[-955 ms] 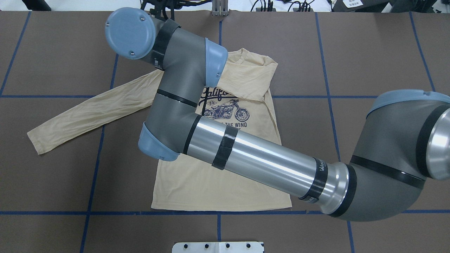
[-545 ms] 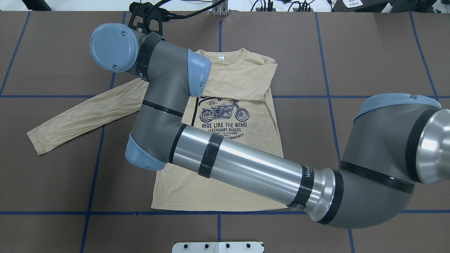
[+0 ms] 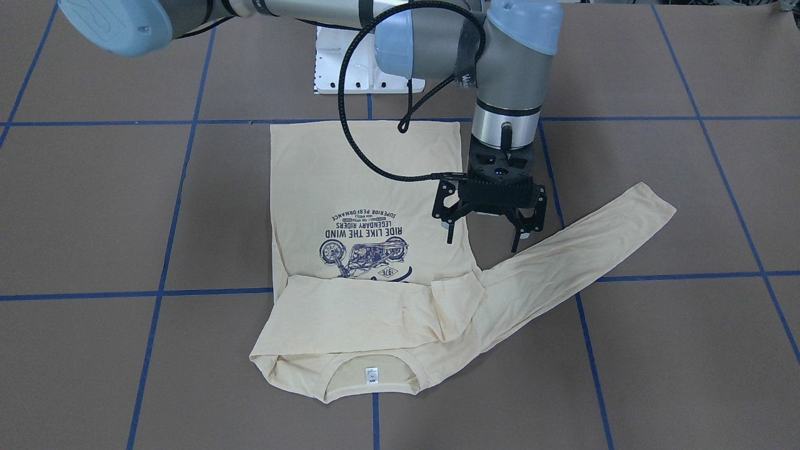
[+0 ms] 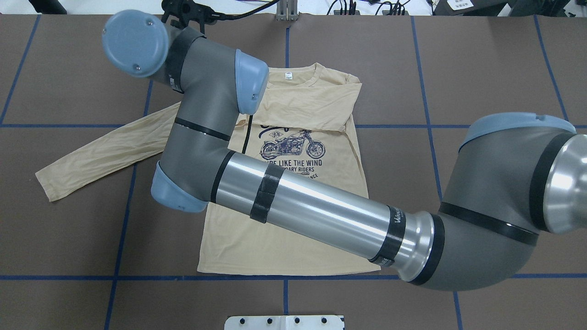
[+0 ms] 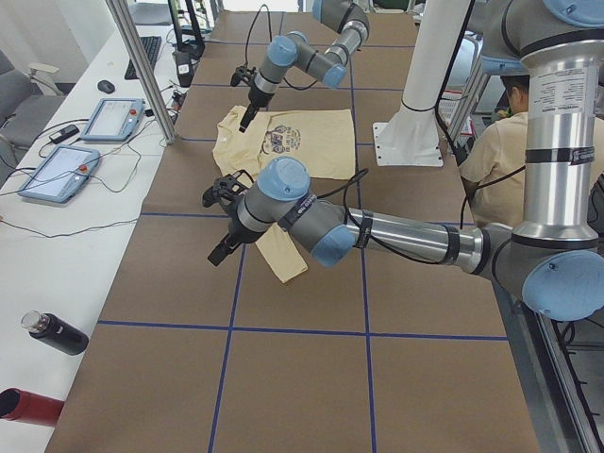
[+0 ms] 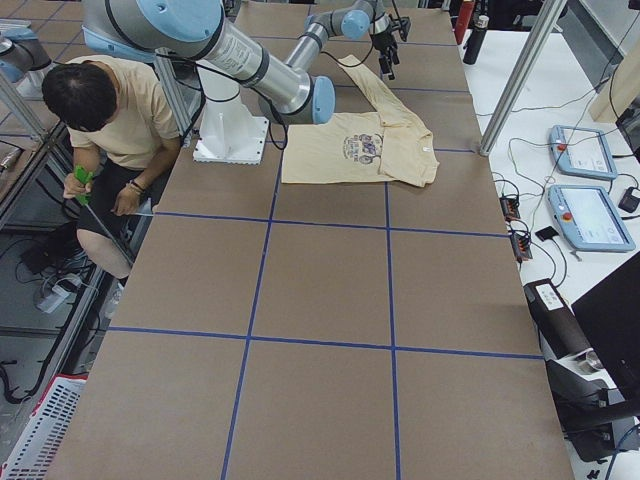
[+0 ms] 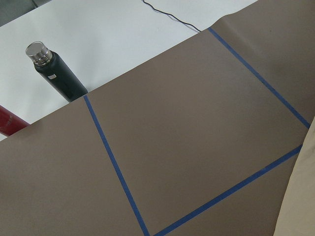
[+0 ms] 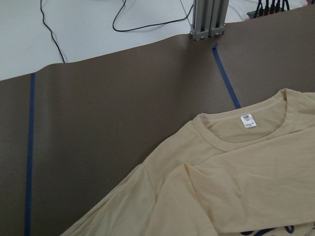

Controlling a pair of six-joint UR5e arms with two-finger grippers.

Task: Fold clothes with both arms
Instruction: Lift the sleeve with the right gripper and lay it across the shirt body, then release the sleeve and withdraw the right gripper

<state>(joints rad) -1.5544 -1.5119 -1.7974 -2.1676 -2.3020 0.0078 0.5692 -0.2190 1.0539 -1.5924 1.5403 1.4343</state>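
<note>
The cream shirt [image 4: 284, 229] lies flat with the print up and its collar and white neck tag [image 3: 372, 374] on the far side from the robot. One sleeve is folded across the chest [image 4: 316, 103]. The other sleeve [image 4: 105, 146] stretches out flat to the robot's left. My right arm [image 4: 321, 206] reaches across the shirt. Its gripper [image 3: 482, 240] hangs open and empty above the table, beside the shirt's side seam near the armpit of the stretched sleeve. My left gripper [image 5: 225, 219] shows only in the exterior left view, raised near the sleeve's end; it is open.
The white pedestal base [image 3: 350, 62] stands at the robot's edge. A black bottle [image 7: 54, 73] and a red one [image 5: 24, 404] lie off the left end. Control tablets [image 6: 580, 150] sit on side benches. A seated person [image 6: 100, 100] is behind the robot.
The right arm's wrist has shifted a little towards the robot's left. The shirt has not moved.
</note>
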